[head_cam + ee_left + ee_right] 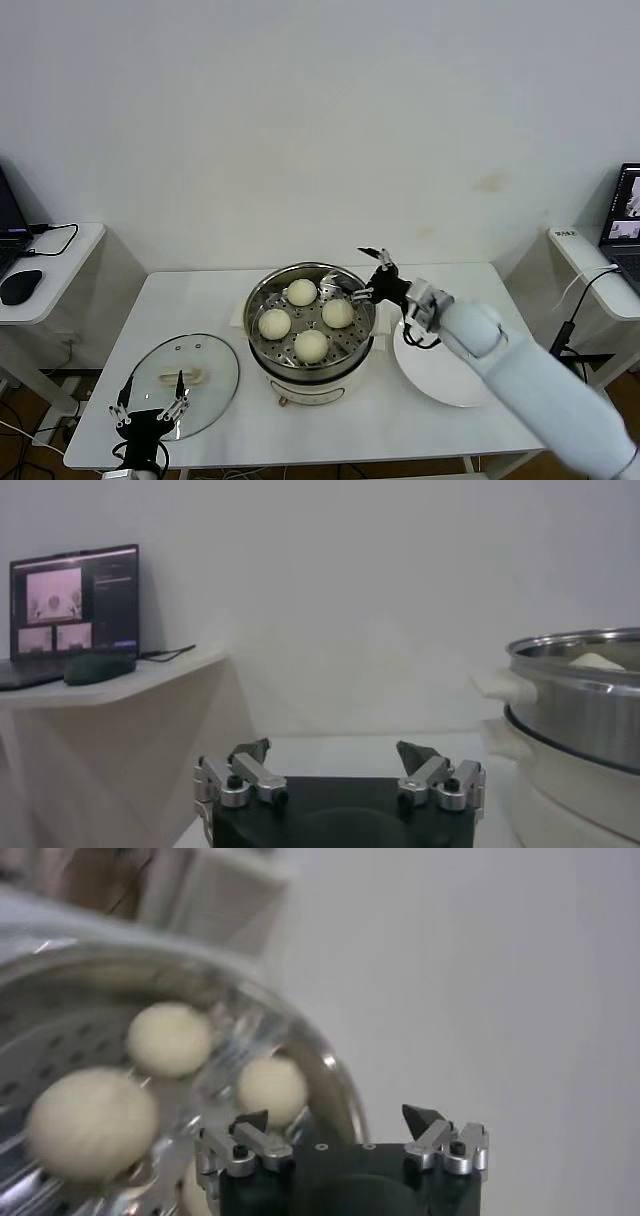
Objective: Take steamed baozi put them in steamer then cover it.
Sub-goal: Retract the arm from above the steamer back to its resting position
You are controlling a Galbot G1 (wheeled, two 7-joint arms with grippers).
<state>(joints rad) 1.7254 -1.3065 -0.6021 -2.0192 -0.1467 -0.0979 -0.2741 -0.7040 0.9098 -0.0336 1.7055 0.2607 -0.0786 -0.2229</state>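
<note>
All four baozi (311, 345) sit in the steamer (262, 300), so with the right end effector (363, 272) empty and spread at its rim, the left end effector (148, 402), also spread, should grip the cover (215, 375) squarely by its handle (183, 376).

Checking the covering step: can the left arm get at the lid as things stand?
Probably yes. The left gripper hovers open at the near edge of the lid, which lies flat on the table with its handle uncovered.

Right arm (540, 385): smooth pale-grey shell, black cable at the wrist. Both grippers: black bodies, silver knuckles with black screws, dark pointed fingers (422, 1118).
</note>
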